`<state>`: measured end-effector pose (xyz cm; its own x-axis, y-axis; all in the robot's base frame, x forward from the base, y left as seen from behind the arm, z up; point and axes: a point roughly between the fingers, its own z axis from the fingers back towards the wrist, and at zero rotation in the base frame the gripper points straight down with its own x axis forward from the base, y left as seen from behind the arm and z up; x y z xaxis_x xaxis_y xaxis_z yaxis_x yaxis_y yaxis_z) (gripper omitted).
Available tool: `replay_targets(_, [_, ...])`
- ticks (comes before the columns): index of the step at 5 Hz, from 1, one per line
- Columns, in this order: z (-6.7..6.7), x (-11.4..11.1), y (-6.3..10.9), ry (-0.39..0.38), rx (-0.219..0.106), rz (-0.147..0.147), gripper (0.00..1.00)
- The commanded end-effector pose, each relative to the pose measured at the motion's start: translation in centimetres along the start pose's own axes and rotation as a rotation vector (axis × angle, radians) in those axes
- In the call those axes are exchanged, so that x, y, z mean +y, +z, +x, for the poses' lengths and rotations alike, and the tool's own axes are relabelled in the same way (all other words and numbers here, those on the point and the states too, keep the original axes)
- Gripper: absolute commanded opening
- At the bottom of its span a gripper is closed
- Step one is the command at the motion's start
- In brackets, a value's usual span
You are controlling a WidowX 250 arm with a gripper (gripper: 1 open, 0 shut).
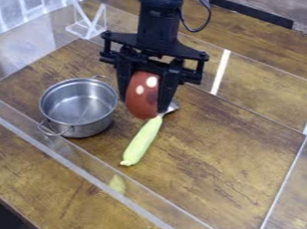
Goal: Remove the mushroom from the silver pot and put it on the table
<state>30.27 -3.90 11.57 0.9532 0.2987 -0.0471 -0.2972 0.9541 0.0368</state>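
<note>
Here — mushroom (pixel 144 94) upright, long axis vertical

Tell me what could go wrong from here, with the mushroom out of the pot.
The mushroom hangs in the end effector right over the top end of the yellow-green utensil handle; set down there, it could land on it and roll. The silver pot sits close on the camera's left, so a drift that way might clip its rim.

Black arm, wide black gripper (pixel 149 84), dark cable
</note>
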Motion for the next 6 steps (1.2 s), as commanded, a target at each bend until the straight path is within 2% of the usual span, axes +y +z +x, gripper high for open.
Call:
replay_targets(1, [0.4, 0.2, 1.6, 0.014, -0.044, -0.007, 0.0])
replay_targets(3, [1.4, 1.3, 2.2, 0.077, -0.043, 0.01, 0.0])
replay_targets(5, [0.6, 1.4, 1.0, 0.017, -0.045, 0.023, 0.0])
replay_targets(6, [0.8, 1.0, 0.5, 0.03, -0.045, 0.027, 0.0])
